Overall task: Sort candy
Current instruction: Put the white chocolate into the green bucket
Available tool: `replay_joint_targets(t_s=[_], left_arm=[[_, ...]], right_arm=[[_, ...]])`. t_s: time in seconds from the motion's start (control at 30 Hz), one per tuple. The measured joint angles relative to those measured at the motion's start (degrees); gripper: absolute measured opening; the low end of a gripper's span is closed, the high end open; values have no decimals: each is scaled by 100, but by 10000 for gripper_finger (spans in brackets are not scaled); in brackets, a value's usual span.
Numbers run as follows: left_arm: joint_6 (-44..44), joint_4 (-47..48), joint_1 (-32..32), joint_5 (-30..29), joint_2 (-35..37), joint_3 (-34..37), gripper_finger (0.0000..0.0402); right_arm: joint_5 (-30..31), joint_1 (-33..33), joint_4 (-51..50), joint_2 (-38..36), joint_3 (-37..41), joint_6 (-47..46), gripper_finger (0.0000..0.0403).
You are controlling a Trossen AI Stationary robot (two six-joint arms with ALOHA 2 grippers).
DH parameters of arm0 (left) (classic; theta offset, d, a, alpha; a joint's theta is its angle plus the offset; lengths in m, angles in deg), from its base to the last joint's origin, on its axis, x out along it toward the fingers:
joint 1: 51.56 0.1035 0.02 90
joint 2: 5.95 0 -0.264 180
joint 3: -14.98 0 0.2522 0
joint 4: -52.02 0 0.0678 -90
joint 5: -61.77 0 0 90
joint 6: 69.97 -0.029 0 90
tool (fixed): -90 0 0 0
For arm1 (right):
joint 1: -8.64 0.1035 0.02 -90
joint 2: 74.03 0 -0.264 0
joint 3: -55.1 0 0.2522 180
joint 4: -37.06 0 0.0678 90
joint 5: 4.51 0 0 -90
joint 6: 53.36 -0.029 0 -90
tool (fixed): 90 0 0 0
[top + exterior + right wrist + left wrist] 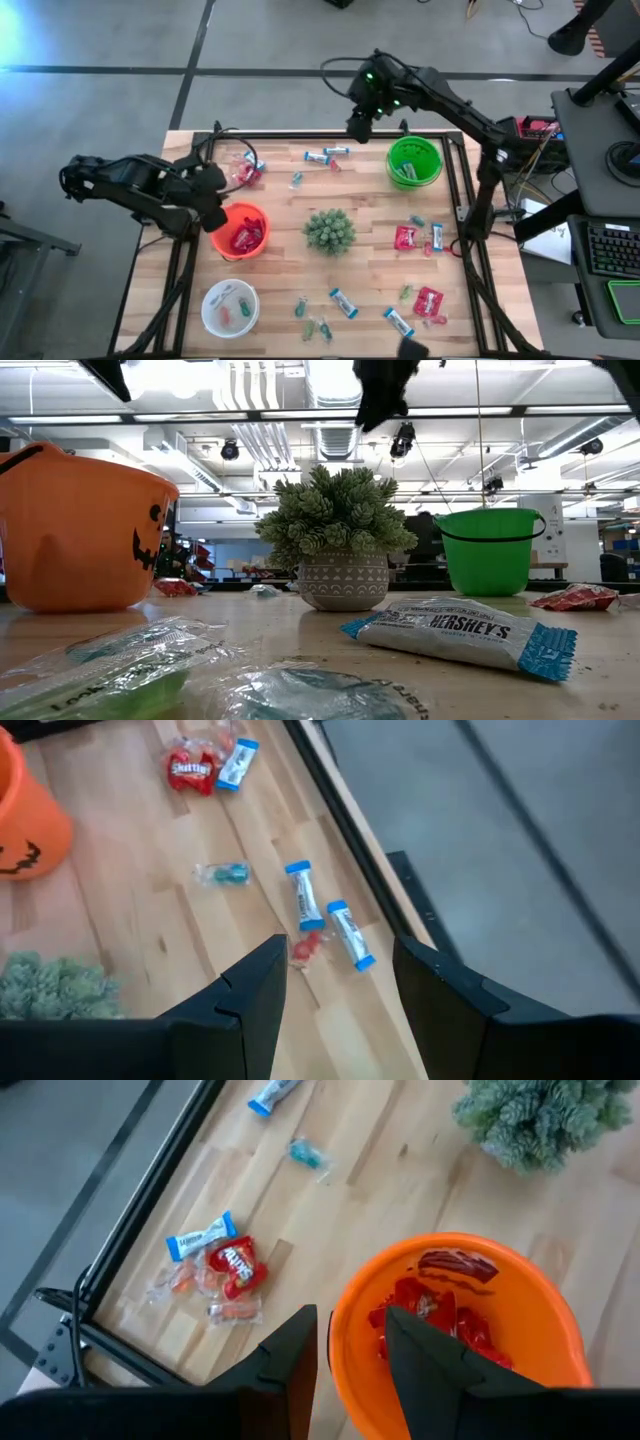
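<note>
Nearest the low camera lie clear-wrapped green sweets [130,670], blurred, and just behind them a blue-and-white Hershey's bar [465,635] flat on the tabletop [370,270].

The tabletop is pale wood planks in a black frame. On it stand an orange pumpkin-faced bucket [240,231] holding red packets, a green bucket [414,161] at the far right, and a white bowl [229,307] at the near left with a few green pieces in it. A spiky green plant [329,231] in a patterned pot sits mid-table between the buckets.

The left tool [345,1342] hangs over the orange bucket's rim, its jaws narrowly apart and holding nothing. The right tool [335,970] hovers above the far edge, jaws partly open and empty, over two blue-and-white bars [328,915] and a small red piece [305,949].

Loose candy is scattered: a red packet cluster [247,170] at the far left, red packets [407,237] right of the plant, and bars and teal pieces [343,302] along the near edge.
</note>
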Motion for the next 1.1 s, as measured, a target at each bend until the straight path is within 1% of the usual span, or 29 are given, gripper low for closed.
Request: replay_joint_targets(t_s=[0.07,0.17,0.27,0.43,0.63,0.9,1.1], left_arm=[[14,3,0,-17,82,-1,102],[44,1,0,-146,178,-1,102],[51,2,0,-150,262,-1,102],[54,1,0,-151,331,-1,102],[66,1,0,-150,348,0,102],[51,2,0,-147,347,-1,102],[56,1,0,-142,342,0,102]], right_arm=[[-172,-155,183,242,0,-14,176],[-203,-346,439,622,2,-115,176],[-255,-475,559,1007,2,-133,176],[-783,-554,766,1592,-13,7,176],[-796,-624,1038,2123,-63,13,176],[-808,-705,1020,2574,-417,102,176],[-838,-827,552,2805,-426,158,176]])
